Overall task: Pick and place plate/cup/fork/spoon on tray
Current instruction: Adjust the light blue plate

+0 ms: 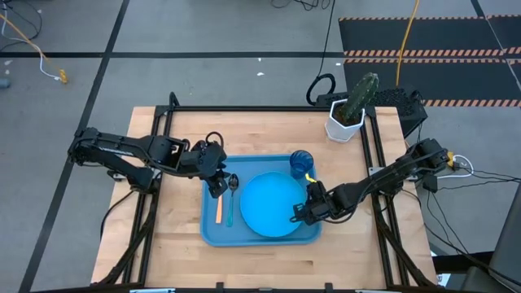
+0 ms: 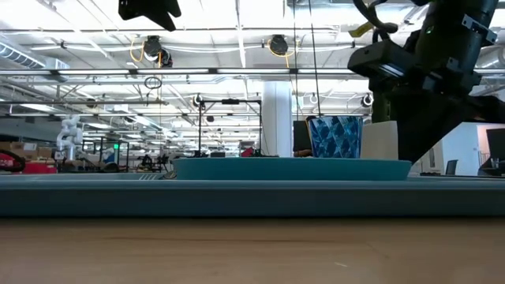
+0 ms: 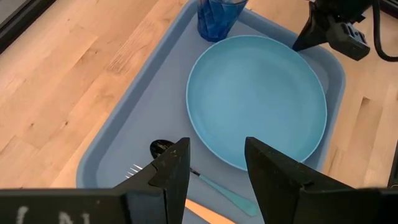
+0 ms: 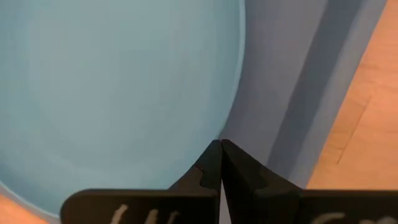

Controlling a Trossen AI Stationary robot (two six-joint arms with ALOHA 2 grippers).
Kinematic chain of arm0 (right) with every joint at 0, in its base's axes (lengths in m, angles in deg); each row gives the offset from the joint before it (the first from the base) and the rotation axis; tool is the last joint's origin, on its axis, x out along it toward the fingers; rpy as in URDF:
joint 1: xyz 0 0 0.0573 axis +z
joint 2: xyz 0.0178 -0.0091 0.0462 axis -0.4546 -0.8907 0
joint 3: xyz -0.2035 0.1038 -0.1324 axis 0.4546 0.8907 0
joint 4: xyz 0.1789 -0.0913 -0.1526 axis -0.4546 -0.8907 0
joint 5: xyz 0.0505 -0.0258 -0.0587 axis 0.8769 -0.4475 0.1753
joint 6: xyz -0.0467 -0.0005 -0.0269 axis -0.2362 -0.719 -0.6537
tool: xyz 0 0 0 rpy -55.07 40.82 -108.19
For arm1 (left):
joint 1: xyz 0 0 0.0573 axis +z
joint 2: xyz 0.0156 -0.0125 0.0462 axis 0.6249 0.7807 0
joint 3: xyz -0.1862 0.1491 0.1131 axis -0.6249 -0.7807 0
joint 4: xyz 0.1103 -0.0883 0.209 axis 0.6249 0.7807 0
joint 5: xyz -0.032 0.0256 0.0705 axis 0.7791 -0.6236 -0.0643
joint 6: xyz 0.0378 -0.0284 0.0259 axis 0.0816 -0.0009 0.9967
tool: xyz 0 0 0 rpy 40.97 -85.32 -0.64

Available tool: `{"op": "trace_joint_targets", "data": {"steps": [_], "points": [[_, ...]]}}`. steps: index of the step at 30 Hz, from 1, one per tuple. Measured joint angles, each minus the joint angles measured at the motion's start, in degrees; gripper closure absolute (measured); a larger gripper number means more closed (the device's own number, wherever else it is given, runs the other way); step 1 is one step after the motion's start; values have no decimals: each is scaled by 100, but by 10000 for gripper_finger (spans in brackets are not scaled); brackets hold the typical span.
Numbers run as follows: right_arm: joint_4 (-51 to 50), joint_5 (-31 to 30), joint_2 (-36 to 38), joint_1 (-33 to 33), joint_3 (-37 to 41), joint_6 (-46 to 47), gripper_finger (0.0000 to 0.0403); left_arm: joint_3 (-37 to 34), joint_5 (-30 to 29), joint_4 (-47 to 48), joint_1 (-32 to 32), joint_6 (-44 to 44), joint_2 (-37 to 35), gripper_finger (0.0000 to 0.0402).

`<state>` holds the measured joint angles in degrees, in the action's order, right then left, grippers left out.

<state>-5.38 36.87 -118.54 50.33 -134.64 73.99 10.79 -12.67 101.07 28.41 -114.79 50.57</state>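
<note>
Blue tray [image 1: 207,232]: plate [image 1: 273,205], cup [image 1: 300,162], fork [image 1: 219,209], spoon [image 1: 231,195] | hands above

The blue tray [image 1: 207,232] holds everything: the sky-blue plate [image 1: 273,205] lies flat, the dark-blue cup [image 1: 300,163] stands upright beside it, the orange-handled fork [image 1: 220,209] and the spoon [image 1: 231,195] lie side by side, perhaps touching.

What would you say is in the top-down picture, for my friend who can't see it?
A blue tray on a wooden table holds a plate, cup, fork and spoon. Two dark robot arms hover over its sides.
</note>
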Motion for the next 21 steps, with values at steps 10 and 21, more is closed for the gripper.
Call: {"op": "trace_joint_targets", "data": {"steps": [10,21], "points": [[315,280,0,190,0,-181,403,0,0,0,0,-6,0,245],[-39,473,0,399,0,-62,403,0,0,596,37,221,0,245]]}}
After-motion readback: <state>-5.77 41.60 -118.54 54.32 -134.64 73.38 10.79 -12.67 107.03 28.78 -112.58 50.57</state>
